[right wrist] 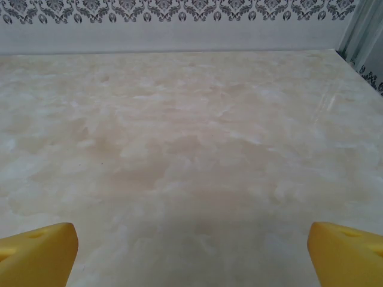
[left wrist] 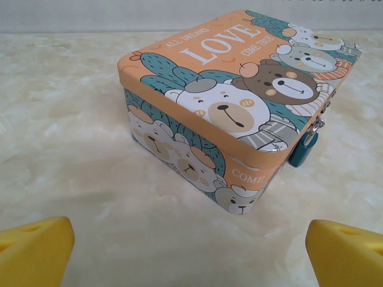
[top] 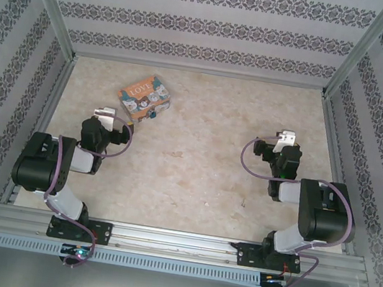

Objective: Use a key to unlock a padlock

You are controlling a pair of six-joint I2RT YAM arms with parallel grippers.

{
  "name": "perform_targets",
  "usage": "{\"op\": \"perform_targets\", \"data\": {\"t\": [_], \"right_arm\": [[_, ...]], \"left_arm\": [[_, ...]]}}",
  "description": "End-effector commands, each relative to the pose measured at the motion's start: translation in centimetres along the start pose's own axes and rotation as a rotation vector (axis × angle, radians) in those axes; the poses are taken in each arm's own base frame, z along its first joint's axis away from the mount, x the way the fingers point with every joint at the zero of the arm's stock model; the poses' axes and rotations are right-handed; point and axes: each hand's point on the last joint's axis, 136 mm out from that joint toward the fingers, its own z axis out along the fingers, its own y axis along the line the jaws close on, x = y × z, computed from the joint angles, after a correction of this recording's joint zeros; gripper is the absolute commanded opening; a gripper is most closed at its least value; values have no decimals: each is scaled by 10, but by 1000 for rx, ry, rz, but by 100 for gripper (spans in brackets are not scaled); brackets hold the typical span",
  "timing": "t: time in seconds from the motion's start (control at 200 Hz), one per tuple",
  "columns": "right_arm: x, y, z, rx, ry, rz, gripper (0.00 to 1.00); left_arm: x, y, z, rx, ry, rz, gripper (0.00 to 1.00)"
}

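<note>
A tiny blue-teal padlock (left wrist: 301,150) with a silver shackle hangs on the front clasp of a colourful "LOVE" box (left wrist: 230,89) with cartoon bears. From above, the box (top: 144,97) lies at the back left of the table, and the padlock (top: 151,115) is at its near right side. My left gripper (left wrist: 191,254) is open just short of the box's near corner, its yellow fingertips (left wrist: 36,251) wide apart with nothing between them. My right gripper (right wrist: 191,254) is open over bare table, far right of the box. The key is out of view.
The marbled table (top: 203,160) is fenced by patterned walls and a metal frame (top: 333,129). The right gripper (top: 285,139) hovers at mid-right, the left gripper (top: 115,120) just in front of the box. Both arm bases sit on the near rail (top: 176,241).
</note>
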Motion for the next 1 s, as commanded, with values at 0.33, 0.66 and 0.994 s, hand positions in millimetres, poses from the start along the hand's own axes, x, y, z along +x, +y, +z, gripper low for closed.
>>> {"op": "perform_targets", "data": {"t": [0.33,0.66,0.994], "right_arm": [[-13,1,1,4,-35,14,98],[-13,1,1,5,-36,13,98],[-11,-1,-10,16,-67,21,98]], "left_arm": [[-10,-2,2,14,-20,20,99],[-10,12,2,-65,-19,-8,99],[-21,21,-19,-128,-115,-28,99]]}}
